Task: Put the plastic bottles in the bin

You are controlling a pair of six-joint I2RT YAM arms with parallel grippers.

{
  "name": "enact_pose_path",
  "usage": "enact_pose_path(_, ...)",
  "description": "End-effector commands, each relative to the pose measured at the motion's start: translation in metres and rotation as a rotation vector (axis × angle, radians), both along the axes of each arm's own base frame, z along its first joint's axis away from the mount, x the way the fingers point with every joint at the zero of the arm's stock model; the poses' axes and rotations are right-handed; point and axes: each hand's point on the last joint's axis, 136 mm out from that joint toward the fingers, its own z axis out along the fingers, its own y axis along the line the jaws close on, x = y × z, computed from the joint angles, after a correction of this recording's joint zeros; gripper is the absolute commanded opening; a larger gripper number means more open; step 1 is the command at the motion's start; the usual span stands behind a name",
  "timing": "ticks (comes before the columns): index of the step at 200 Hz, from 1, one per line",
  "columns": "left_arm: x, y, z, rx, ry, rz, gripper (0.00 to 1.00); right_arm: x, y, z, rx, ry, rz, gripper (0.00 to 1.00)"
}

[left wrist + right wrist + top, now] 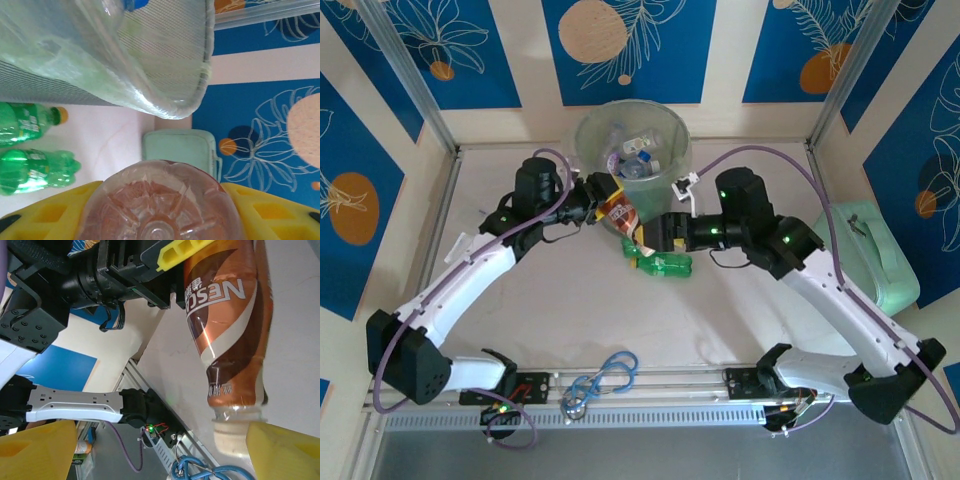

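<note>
Left fingers [45, 210] clamp the brown bottle [160, 200] just beside the bin [170, 75], probably to lift it over the rim. Right fingers [35, 450] stand wide around the brown bottle's neck and cap, well above the surface [520, 320].

The yellow fingers [45, 212] squeeze the round bottom of a brownish clear bottle [160, 200]. The see-through bin [150, 65] is just above. Two green bottles [25, 122] lie on the white table [115, 140] at the left. A mint green case [180, 150] sits behind.

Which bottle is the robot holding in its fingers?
The brown bottle, gripped between the left arm's yellow fingers beside the bin. The two green bottles just lie on the table.
</note>
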Motion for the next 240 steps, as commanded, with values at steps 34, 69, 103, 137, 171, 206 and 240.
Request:
enact_pose_path(34,-0.008,-0.001,0.080,-0.236,-0.131,-0.045,0.43,0.008,0.004,-0.002,-0.084,-0.067,-0.016,0.85)
enact_pose_path(69,-0.007,0.000,0.083,-0.253,-0.139,-0.057,0.41,0.014,0.001,-0.008,-0.137,-0.081,-0.046,0.85)
enact_pose_path(103,-0.008,0.003,0.085,-0.250,-0.155,-0.066,0.40,0.019,-0.004,-0.011,-0.161,-0.079,-0.081,0.88)
enact_pose_path(137,-0.011,0.003,0.084,-0.236,-0.164,-0.082,0.40,0.018,0.000,-0.008,-0.151,-0.082,-0.065,0.78)
enact_pose_path(171,-0.009,0.003,0.082,-0.230,-0.165,-0.080,0.40,0.016,0.007,0.000,-0.141,-0.103,-0.042,0.58)
enact_pose_path(206,-0.007,0.004,0.084,-0.236,-0.169,-0.069,0.40,0.015,0.013,0.008,-0.123,-0.119,-0.020,0.38)
enact_pose_path(240,0.000,0.017,0.090,-0.203,-0.220,-0.026,1.00,0.024,0.014,0.020,-0.118,-0.143,-0.042,0.34)
